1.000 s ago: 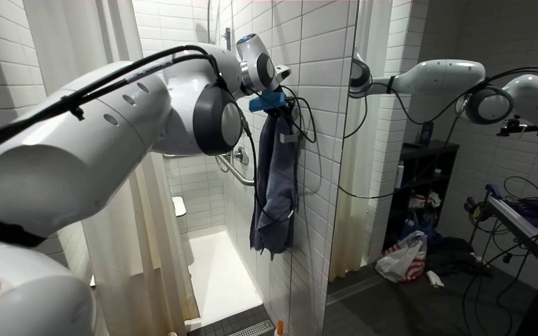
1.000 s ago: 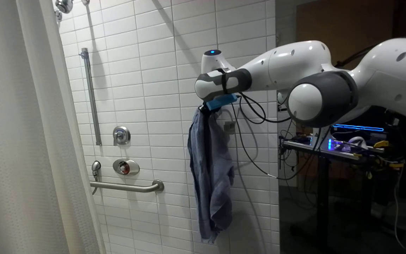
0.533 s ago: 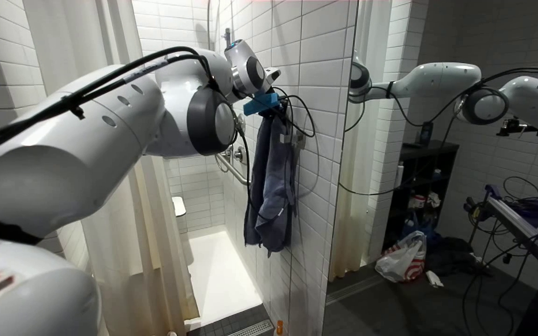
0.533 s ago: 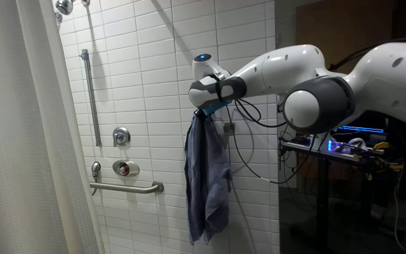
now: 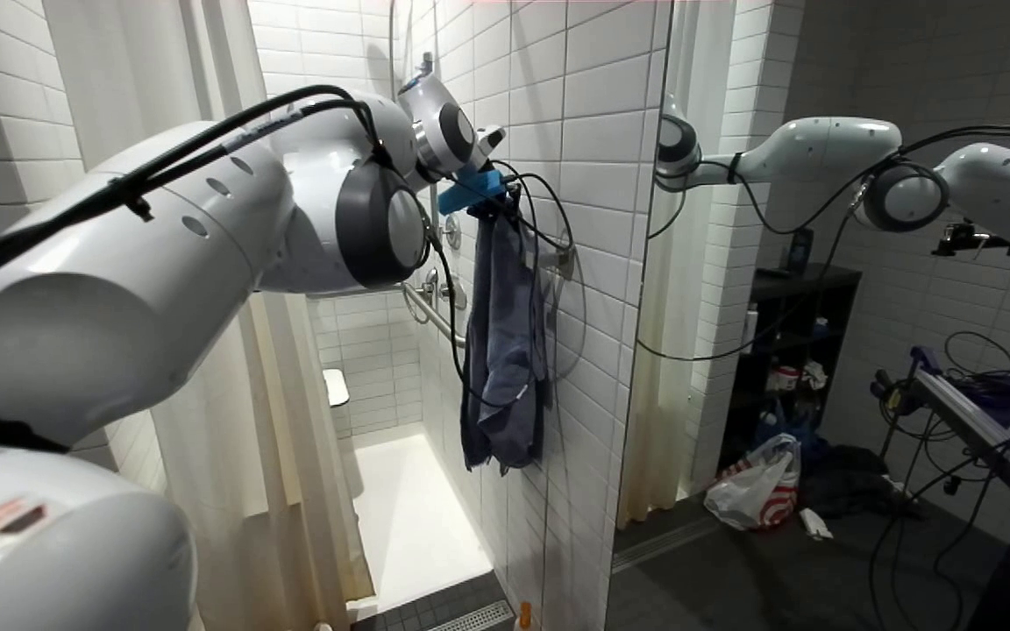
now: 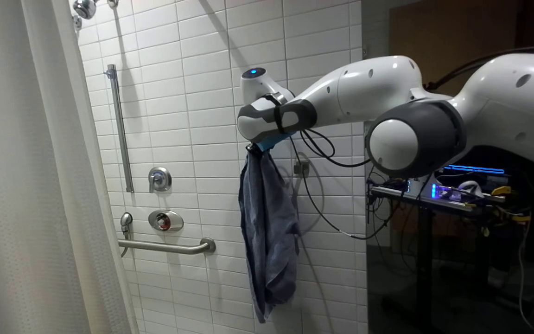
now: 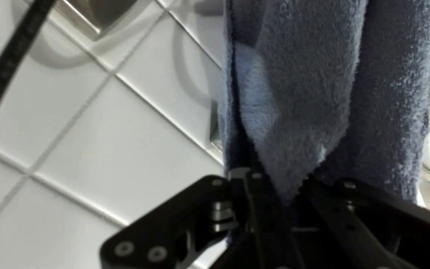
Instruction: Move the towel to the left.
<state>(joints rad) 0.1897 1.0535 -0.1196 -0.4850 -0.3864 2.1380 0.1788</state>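
Note:
The towel is blue-grey and hangs in long folds in front of the white tiled wall. It also hangs in another exterior view and fills the upper middle of the wrist view. My black gripper is shut on the towel's upper part, with bunched cloth between the fingers. In both exterior views the gripper is at the towel's top, under the blue mount; it also shows here. The fingertips are largely hidden by cloth in the exterior views.
A small metal wall bracket is right of the towel. A grab bar and shower valve are on the wall to the left. A shower curtain hangs at the far left. A black cable loops from the arm.
My gripper and the towel have moved left in both exterior views, at about the same height as one second ago. The gap between the towel's top and the bracket has widened. The grip stays shut.

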